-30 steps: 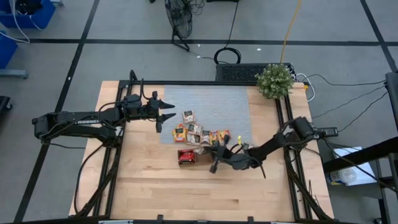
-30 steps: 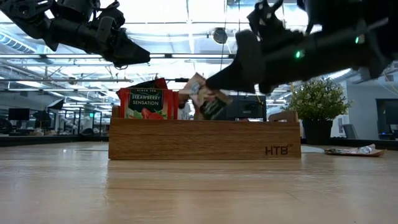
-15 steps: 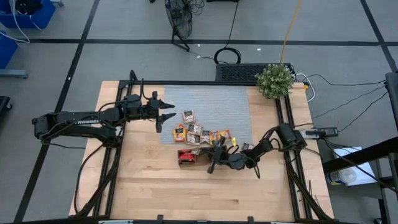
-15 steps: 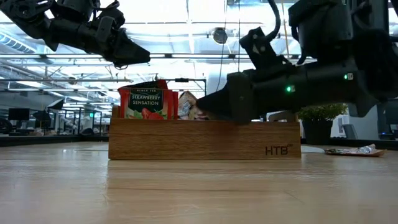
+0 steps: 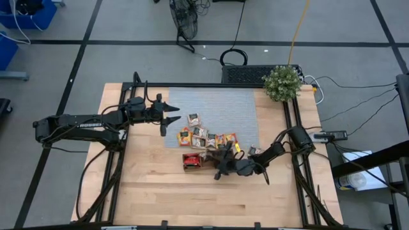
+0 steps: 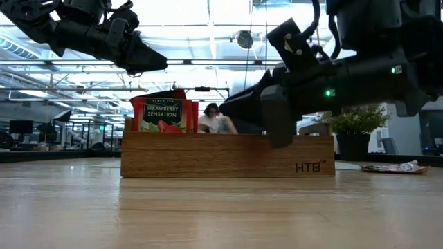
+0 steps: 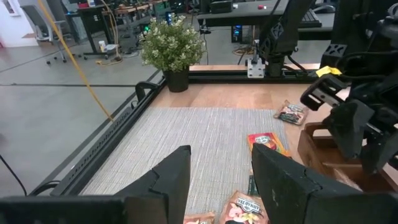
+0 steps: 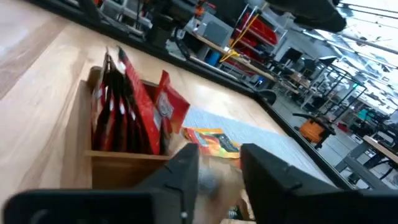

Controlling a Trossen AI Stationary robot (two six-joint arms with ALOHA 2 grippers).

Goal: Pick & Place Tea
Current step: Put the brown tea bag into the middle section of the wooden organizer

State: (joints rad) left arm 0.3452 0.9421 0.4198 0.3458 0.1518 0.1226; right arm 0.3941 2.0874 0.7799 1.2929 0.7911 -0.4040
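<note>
Release is the step in hand, by my reading, and the layout runs left to right like this: the left claw [image 5: 171, 114] hangs with fingers apart and empty over the grey mat [image 5: 223, 105] on the desk [image 5: 192, 191], waiting. Right of it, loose tea packets [image 5: 203, 135] lie scattered on the mat's near edge. Just nearer stands the wooden tray [image 6: 228, 155], red packets [image 8: 127, 109] upright in its left compartment and a pale packet [image 6: 214, 123] resting in the middle one. The right claw [image 5: 220, 167] sits low over that middle section, fingers parted, gripping nothing I can make out. To finish well it should probably rise straight up without brushing the pale packet or the tray wall
</note>
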